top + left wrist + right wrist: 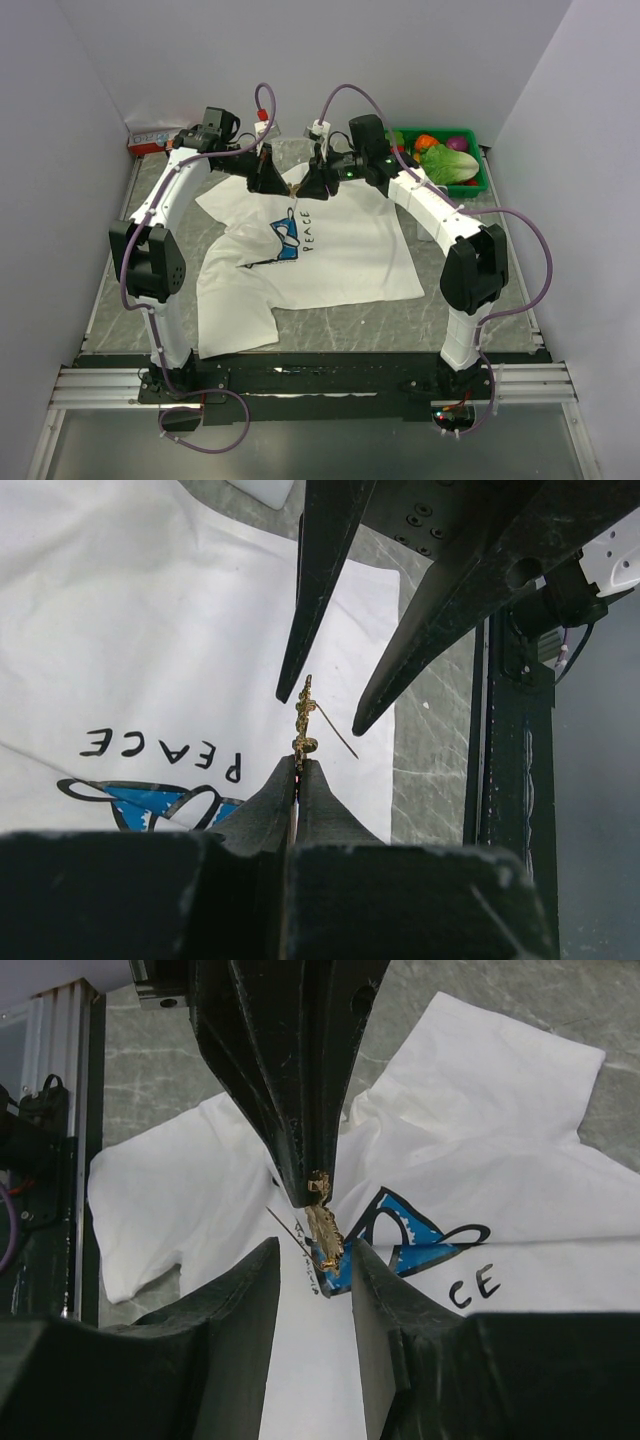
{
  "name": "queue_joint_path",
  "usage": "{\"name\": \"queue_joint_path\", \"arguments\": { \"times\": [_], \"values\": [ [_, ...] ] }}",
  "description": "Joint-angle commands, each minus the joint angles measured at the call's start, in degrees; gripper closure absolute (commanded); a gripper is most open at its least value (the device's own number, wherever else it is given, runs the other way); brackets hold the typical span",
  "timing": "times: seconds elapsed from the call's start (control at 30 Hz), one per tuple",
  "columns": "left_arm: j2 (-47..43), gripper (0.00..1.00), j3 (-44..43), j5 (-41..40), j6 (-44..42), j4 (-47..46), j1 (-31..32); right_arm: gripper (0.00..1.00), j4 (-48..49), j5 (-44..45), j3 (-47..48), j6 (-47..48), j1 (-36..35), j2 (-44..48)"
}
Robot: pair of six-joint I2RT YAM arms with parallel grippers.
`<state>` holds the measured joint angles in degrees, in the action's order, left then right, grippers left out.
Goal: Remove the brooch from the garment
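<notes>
Two wrist views, brooch (304,716) pinched by left tool (298,768), too small overhead

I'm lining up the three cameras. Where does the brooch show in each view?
Top external: the brooch is a tiny speck at upper centre, by the garment's far edge.
Left wrist: centre, just above the shut left gripper.
Right wrist: centre, inside the open right gripper.
Shared landmark: the PEACE lettering; the right wrist view shows only "CE".
</notes>
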<state>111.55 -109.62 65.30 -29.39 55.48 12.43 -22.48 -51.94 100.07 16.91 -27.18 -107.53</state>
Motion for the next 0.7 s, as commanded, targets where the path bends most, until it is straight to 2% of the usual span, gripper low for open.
{"name": "queue_joint_path", "arguments": {
  "times": [0.0, 0.67],
  "values": [
    [-0.37, 0.99, -0.86, 2.12, -1.73, 0.15, 0.49, 0.6, 2.7, -0.53, 1.62, -1.26, 0.11, 0.39],
    [-0.19, 0.99, -1.29, 1.76, -0.58, 0.24, 0.76, 0.64, 1.38, -1.32, 3.02, 1.11, 0.02, -0.76]
  ]
}}
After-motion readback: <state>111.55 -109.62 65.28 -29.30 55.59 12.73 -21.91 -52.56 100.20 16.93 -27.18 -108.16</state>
